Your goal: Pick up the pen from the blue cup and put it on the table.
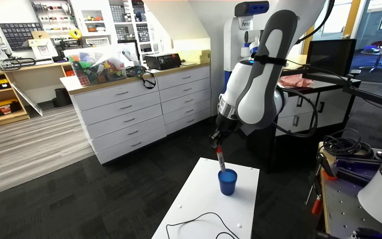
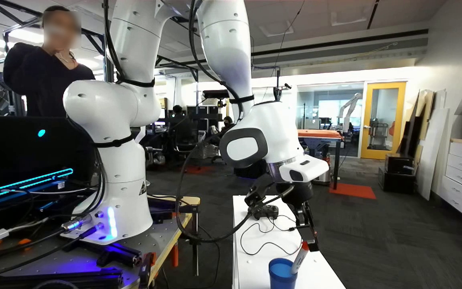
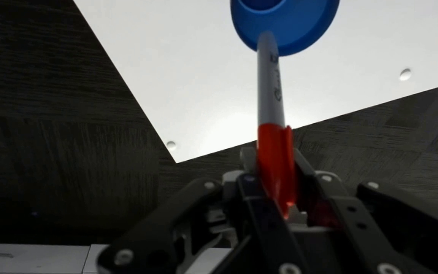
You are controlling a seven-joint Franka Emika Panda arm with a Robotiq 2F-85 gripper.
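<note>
The pen, white-grey with a red cap, shows in both exterior views point(image 1: 221, 160) point(image 2: 300, 257) and in the wrist view point(image 3: 270, 91). My gripper point(image 1: 216, 143) is shut on the red cap; its fingers also show in an exterior view point(image 2: 310, 243) and the wrist view point(image 3: 275, 167). The pen hangs tilted, cap up, its lower end at the rim of the blue cup point(image 1: 227, 185). I cannot tell whether that end is inside the cup or just above it. The cup point(image 2: 281, 277) stands upright on the white table point(image 1: 196, 192), near one end.
A black cable point(image 1: 194, 219) lies on the table, joined to a black controller point(image 2: 266, 212) at the far end. A white-drawered counter point(image 1: 124, 116) and a black cabinet with white doors point(image 1: 297, 116) stand around. A person point(image 2: 50, 68) stands behind the robot base.
</note>
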